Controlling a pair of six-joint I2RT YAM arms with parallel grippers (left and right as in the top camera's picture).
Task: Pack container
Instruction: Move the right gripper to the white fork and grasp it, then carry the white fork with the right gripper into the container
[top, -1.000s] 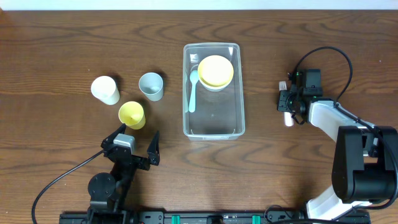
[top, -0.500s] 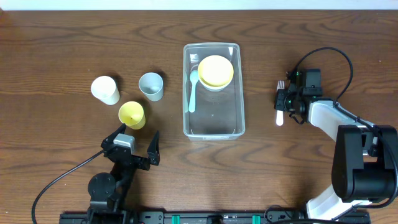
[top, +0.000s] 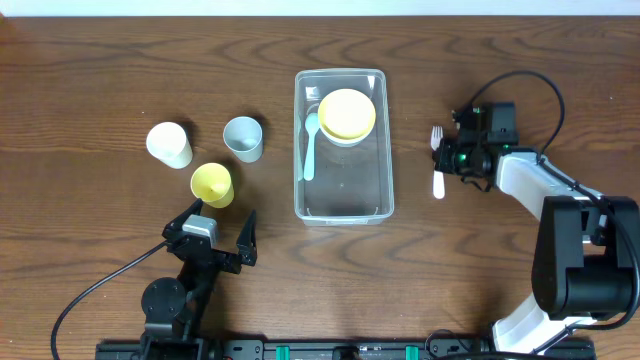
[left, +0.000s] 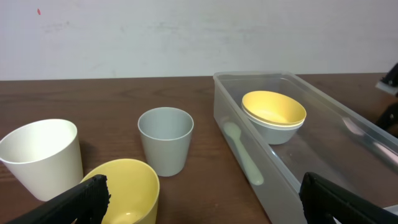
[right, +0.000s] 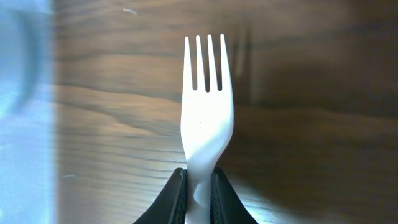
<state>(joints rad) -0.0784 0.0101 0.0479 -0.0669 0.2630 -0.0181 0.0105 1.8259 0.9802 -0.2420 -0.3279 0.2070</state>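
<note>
The container is a clear rectangular tub in the middle of the table. It holds a yellow bowl stacked in a white one and a pale spoon. To its right my right gripper is shut on the handle of a white fork. In the right wrist view the fork stands tines up out of the closed right gripper, above the wood. My left gripper rests open near the front edge, with nothing between its fingers. From the left wrist, the container lies ahead on the right.
Left of the tub stand a white cup, a grey-blue cup and a yellow cup. The yellow cup sits just ahead of the left gripper, with the grey-blue cup and white cup behind.
My right gripper has closed on the fork and carried it leftward, closer to the tub. The left arm has not moved.
</note>
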